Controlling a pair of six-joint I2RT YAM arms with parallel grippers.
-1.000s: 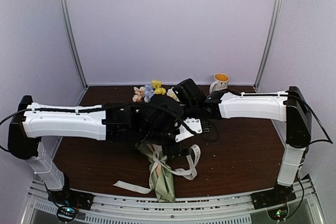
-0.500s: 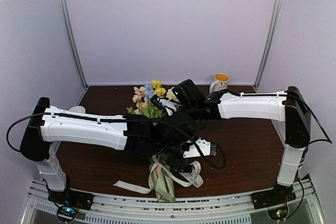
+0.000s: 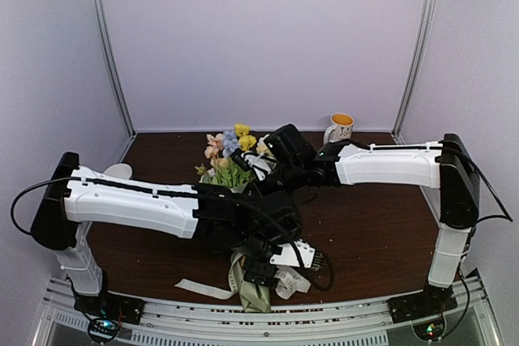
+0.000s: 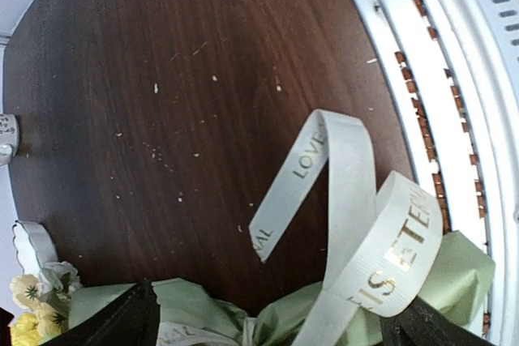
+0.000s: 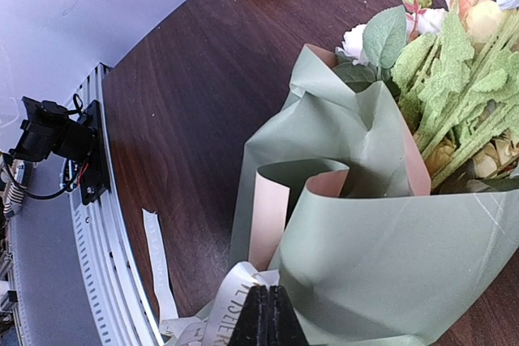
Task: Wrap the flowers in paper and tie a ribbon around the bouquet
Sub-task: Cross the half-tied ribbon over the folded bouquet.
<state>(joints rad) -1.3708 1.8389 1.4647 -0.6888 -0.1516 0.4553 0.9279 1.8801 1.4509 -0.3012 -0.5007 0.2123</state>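
Observation:
The bouquet lies along the table's middle, its sage-green paper [image 3: 254,291] narrowing toward the near edge. The flowers [image 3: 230,145] show at its far end, with pastel blossoms and green leaves [image 5: 454,79]. The paper [image 5: 389,232] curls open and shows a peach inner side. The cream ribbon [image 4: 357,224] with gold lettering loops over the paper's narrow part, and a tail [image 3: 197,288] trails to the left. My left gripper [image 3: 264,270] hovers over the narrow end, open wide [image 4: 268,326], straddling paper and ribbon without gripping. My right gripper [image 5: 268,318] is shut, its tips pinching the ribbon [image 5: 231,309] beside the paper fold.
A white mug [image 3: 340,127] with a yellow inside stands at the back right. A white bowl [image 3: 118,172] sits at the left behind my left arm. The metal rail [image 4: 454,103] runs along the near table edge, close to the bouquet's narrow end.
My left arm has swung toward the near edge along the bouquet and its gripper has opened fully. More of the flowers now show. The right arm has not moved.

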